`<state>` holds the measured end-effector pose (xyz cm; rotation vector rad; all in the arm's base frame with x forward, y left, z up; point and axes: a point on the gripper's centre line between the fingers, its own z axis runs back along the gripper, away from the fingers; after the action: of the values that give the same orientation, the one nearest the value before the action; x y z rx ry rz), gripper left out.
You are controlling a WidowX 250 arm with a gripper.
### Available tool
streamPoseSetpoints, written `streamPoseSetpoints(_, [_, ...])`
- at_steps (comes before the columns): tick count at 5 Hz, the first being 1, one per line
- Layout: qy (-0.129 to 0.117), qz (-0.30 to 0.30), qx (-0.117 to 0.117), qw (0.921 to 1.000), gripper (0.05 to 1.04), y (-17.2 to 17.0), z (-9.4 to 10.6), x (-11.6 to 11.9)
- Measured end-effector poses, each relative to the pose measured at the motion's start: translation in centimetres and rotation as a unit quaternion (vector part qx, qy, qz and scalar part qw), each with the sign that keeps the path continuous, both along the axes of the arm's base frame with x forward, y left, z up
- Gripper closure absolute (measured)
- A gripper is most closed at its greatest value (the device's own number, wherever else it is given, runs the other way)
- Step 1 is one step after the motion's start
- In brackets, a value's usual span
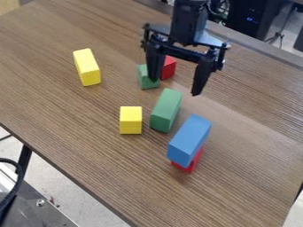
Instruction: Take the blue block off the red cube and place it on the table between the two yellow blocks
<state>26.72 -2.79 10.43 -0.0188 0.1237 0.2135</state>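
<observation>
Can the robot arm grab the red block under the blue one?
Probably not easily: the blue block sits on top of the red block, so only part shows. The pincer is open, but blue looks in the way.

Block [189, 138] on block [193, 162] — table [77, 115] beneath

no readable text on the blocks, no legible labels or numbers on the table, no readable signs
</observation>
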Motion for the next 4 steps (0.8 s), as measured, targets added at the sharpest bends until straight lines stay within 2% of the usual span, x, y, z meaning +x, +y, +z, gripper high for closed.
streamPoseSetpoints(2, [0.042,-0.021,-0.006,0.9989,0.085,-1.7,-1.7,-1.7])
streamPoseSetpoints(3, [0.046,-0.053,-0.005,0.9975,0.085,-3.0,-2.0,-2.2])
streamPoseSetpoints(4, [0.049,-0.059,-0.002,0.9970,0.085,-3.5,-2.6,-2.7])
